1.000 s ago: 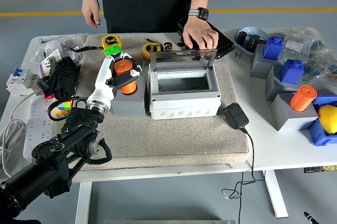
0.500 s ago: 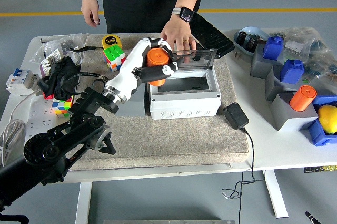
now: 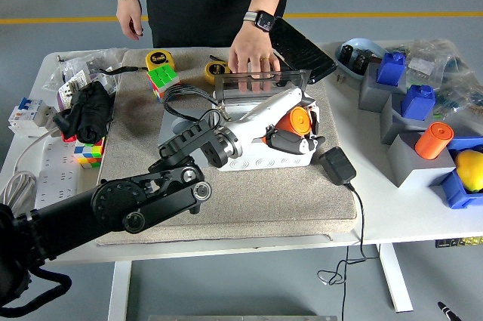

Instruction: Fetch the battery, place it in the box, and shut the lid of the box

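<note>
My left hand is shut on the orange battery, with my black arm reaching in from the lower left. It holds the battery tilted over the right end of the open white box at the mat's middle; whether it touches the inside is hidden. The box's clear lid stands up at the back, and a person's hand rests on its top edge. The grey holder left of the box shows partly behind my arm. A second orange battery stands on a grey block at the right.
A black power adapter with its cable lies just right of the box. A yellow tape measure and a colour cube sit at the back left. Blue and grey blocks and a yellow ball crowd the right side.
My left hand carried the orange battery from the grey holder rightward, over the box's left rim, to its right end. The person's hand shifted left along the lid.
</note>
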`<state>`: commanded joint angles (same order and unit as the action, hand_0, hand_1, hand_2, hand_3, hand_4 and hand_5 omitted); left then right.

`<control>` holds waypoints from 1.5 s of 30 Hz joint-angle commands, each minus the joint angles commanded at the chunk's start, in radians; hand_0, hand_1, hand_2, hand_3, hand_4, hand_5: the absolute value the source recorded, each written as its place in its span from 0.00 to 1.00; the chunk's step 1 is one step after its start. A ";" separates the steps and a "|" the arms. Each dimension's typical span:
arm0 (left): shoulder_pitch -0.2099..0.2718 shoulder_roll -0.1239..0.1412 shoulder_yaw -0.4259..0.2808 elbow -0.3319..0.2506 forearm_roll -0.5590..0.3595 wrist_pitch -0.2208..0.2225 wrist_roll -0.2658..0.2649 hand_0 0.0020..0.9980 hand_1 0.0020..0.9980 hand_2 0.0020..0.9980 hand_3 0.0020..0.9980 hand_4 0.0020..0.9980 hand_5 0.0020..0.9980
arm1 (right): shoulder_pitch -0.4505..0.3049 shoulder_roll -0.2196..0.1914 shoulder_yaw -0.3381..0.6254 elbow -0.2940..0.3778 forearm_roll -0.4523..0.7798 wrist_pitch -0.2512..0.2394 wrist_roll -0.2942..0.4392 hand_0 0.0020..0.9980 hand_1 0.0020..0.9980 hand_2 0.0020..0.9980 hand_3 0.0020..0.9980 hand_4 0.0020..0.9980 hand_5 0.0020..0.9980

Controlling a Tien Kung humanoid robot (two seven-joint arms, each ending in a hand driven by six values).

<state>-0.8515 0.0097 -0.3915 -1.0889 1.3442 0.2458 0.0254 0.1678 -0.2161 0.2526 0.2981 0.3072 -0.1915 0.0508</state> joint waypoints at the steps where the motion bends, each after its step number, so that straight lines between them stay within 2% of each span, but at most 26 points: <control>1: -0.010 -0.010 0.011 0.024 0.008 0.001 0.000 0.02 0.03 0.10 0.27 0.59 0.00 | 0.001 0.000 -0.001 0.000 0.000 -0.001 0.000 0.74 0.70 0.69 0.61 1.00 0.49; 5: -0.039 -0.010 0.026 0.097 0.036 0.005 0.015 0.02 0.03 0.11 0.28 0.60 0.00 | -0.001 0.001 -0.003 0.001 -0.001 -0.001 0.002 0.74 0.70 0.69 0.61 1.00 0.49; 10: -0.093 -0.010 0.039 0.180 0.041 -0.016 0.081 0.02 0.04 0.11 0.29 0.63 0.00 | -0.002 0.001 -0.016 0.001 0.004 0.001 0.001 0.74 0.70 0.69 0.61 1.00 0.49; 14: -0.121 -0.010 0.039 0.214 0.034 -0.025 0.107 0.02 0.04 0.11 0.29 0.63 0.00 | 0.001 0.000 -0.012 0.004 -0.001 -0.001 0.002 0.74 0.70 0.69 0.61 1.00 0.49; 15: -0.124 -0.010 0.038 0.217 0.036 -0.030 0.112 0.02 0.04 0.11 0.29 0.63 0.00 | 0.002 -0.001 -0.009 0.005 -0.005 -0.002 0.002 0.74 0.70 0.69 0.61 1.00 0.49; 16: -0.125 -0.010 0.037 0.219 0.037 -0.032 0.113 0.05 0.08 0.18 0.44 0.77 0.00 | 0.002 -0.001 -0.006 0.005 -0.008 -0.003 0.003 0.74 0.70 0.69 0.61 1.00 0.49; 21: -0.119 -0.010 0.036 0.215 0.029 -0.053 0.114 0.05 0.08 0.18 0.44 0.77 0.00 | 0.003 -0.002 0.002 0.008 -0.015 -0.005 0.004 0.74 0.70 0.69 0.61 1.00 0.49; 22: -0.118 -0.010 0.038 0.213 0.023 -0.054 0.114 0.05 0.09 0.23 0.53 0.86 0.00 | 0.002 -0.002 0.001 0.008 -0.015 -0.004 0.003 0.74 0.70 0.69 0.61 1.00 0.49; 29: -0.115 -0.010 0.038 0.211 0.012 -0.057 0.110 0.05 0.10 0.25 0.54 0.89 0.00 | 0.001 -0.003 0.000 0.008 -0.015 -0.003 0.004 0.74 0.70 0.69 0.61 1.00 0.49; 33: -0.116 -0.010 0.028 0.215 0.020 -0.075 0.103 0.05 0.10 0.25 0.54 0.89 0.00 | 0.003 -0.003 0.004 0.009 -0.018 -0.003 0.005 0.74 0.70 0.69 0.61 1.00 0.49; 34: -0.116 -0.010 0.027 0.217 0.022 -0.075 0.096 0.31 0.42 0.49 0.59 0.97 0.07 | 0.003 -0.002 0.004 0.009 -0.018 -0.003 0.005 0.74 0.70 0.69 0.61 1.00 0.49; 39: -0.112 -0.010 0.026 0.220 0.034 -0.068 0.073 0.31 0.42 0.49 0.59 0.97 0.07 | 0.002 -0.001 0.007 0.009 -0.019 -0.003 0.006 0.74 0.70 0.69 0.61 1.00 0.49; 40: -0.111 -0.010 0.024 0.218 0.035 -0.074 0.075 0.71 0.62 0.58 0.65 1.00 0.47 | 0.002 -0.002 0.007 0.009 -0.019 -0.002 0.006 0.74 0.70 0.69 0.61 1.00 0.49; 45: -0.108 -0.010 0.012 0.209 0.030 -0.094 0.080 0.71 0.62 0.58 0.65 1.00 0.47 | 0.002 -0.002 0.009 0.009 -0.021 -0.003 0.007 0.74 0.70 0.69 0.61 1.00 0.49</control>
<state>-0.9594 0.0000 -0.3793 -0.8800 1.3744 0.1513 0.1051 0.1694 -0.2185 0.2617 0.3076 0.2866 -0.1944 0.0575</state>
